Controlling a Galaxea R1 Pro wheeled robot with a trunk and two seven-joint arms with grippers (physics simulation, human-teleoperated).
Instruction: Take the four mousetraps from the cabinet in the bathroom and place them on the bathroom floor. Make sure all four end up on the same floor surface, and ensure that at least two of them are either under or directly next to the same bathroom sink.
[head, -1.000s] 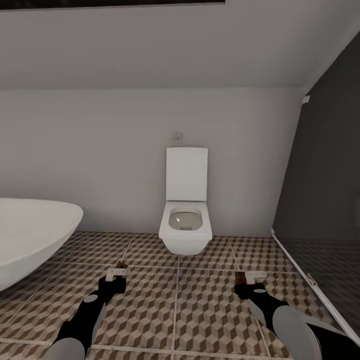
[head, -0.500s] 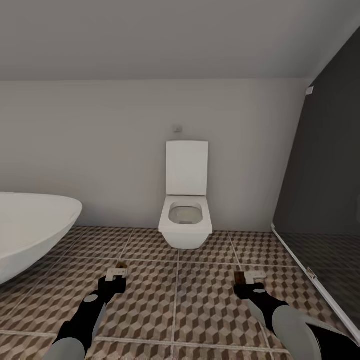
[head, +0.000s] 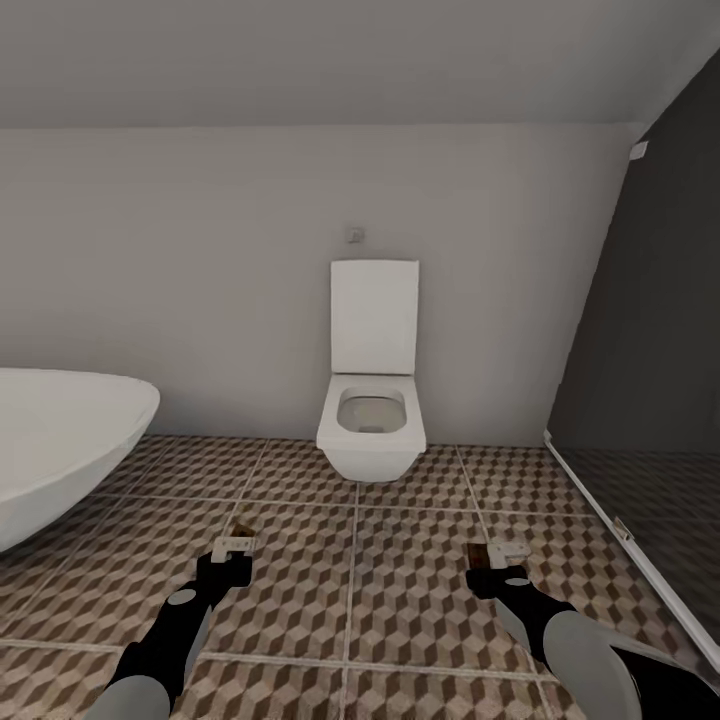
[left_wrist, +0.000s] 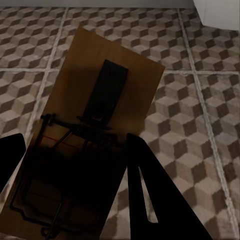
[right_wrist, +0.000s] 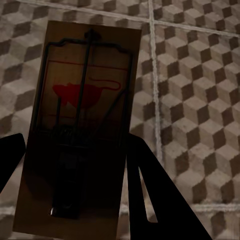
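Observation:
My left gripper (head: 233, 556) is shut on a mousetrap (head: 240, 528), a tan board with dark wire, held low over the bathroom floor (head: 350, 620). In the left wrist view the mousetrap (left_wrist: 100, 115) lies between the dark fingers (left_wrist: 150, 200) of the left gripper (left_wrist: 75, 175). My right gripper (head: 497, 556) is shut on a second mousetrap (head: 479, 555). The right wrist view shows this mousetrap (right_wrist: 85, 115), printed with a red mouse, in the right gripper (right_wrist: 75, 170) above the cube-pattern tiles (right_wrist: 190, 100). The cabinet and the bathroom sink are out of view.
A white toilet (head: 372, 420) stands straight ahead against the wall. A white oval bathtub (head: 60, 440) sits at the left. A dark shower enclosure (head: 650, 380) with a pale threshold (head: 600, 510) closes off the right side.
The whole picture has slid slightly upward, so the camera has moved. Both arms hold their places in the view, each still gripping its mousetrap.

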